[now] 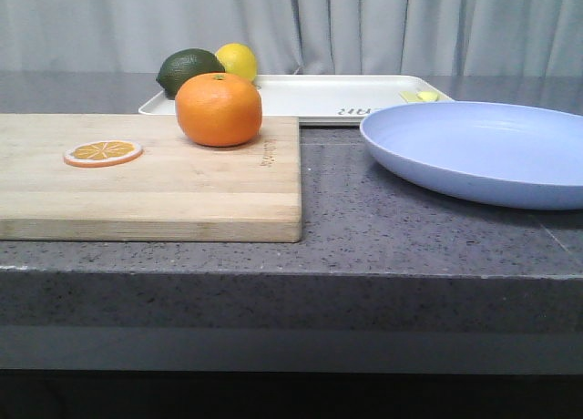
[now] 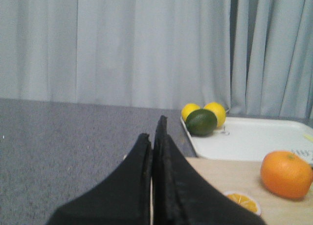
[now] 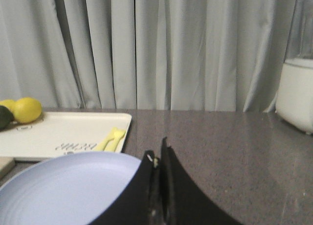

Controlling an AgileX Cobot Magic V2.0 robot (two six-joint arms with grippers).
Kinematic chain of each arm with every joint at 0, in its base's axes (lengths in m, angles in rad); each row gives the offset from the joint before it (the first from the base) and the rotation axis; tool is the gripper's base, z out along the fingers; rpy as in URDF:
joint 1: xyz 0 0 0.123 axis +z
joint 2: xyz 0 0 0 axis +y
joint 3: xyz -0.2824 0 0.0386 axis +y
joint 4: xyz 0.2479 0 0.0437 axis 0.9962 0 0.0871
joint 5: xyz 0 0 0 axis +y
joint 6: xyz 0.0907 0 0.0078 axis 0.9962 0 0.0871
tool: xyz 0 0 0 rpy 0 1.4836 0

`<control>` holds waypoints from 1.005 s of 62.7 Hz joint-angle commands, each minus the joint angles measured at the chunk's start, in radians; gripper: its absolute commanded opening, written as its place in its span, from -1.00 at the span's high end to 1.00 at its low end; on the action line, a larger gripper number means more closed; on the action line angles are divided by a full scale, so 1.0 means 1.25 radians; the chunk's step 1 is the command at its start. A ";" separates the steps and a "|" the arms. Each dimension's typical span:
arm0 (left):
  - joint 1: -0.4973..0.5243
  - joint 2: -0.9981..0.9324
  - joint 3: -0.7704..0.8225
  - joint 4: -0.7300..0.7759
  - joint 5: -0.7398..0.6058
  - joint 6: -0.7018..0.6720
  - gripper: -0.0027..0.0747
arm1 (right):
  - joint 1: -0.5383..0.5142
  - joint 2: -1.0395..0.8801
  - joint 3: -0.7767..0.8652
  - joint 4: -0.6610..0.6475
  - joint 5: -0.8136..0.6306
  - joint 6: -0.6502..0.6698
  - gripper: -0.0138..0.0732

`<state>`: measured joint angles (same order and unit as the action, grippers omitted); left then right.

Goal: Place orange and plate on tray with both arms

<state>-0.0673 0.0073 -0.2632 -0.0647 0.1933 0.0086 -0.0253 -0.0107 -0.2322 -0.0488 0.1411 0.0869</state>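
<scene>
The orange (image 1: 219,108) sits on the far right part of a wooden cutting board (image 1: 164,191); it also shows in the left wrist view (image 2: 286,174). The lavender-blue plate (image 1: 483,150) lies on the counter to the right, in front of the off-white tray (image 1: 328,96). The plate (image 3: 63,191) and the tray (image 3: 58,132) show in the right wrist view. My left gripper (image 2: 155,129) is shut and empty, left of the board and away from the orange. My right gripper (image 3: 157,154) is shut and empty beside the plate's right rim. No gripper shows in the front view.
A green lime (image 1: 189,71) and a yellow lemon (image 1: 238,61) lie at the tray's far left corner. A small yellow piece (image 1: 421,97) lies on its right side. An orange slice (image 1: 103,152) lies on the board. A white container (image 3: 296,95) stands far right. Curtains hang behind.
</scene>
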 commanded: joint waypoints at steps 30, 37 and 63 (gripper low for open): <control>0.002 0.360 -0.396 -0.012 0.308 -0.007 0.98 | -0.004 0.329 -0.382 0.000 0.350 -0.070 0.83; 0.002 0.388 -0.396 -0.012 0.314 -0.007 0.98 | -0.004 0.380 -0.371 0.000 0.360 -0.070 0.83; 0.002 0.442 -0.382 -0.012 0.321 -0.007 0.82 | -0.004 0.477 -0.364 0.000 0.375 -0.070 0.56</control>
<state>-0.0673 0.5423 -0.7142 -0.0668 0.6574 0.0086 -0.0253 0.5632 -0.6633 -0.0466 0.6666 0.0108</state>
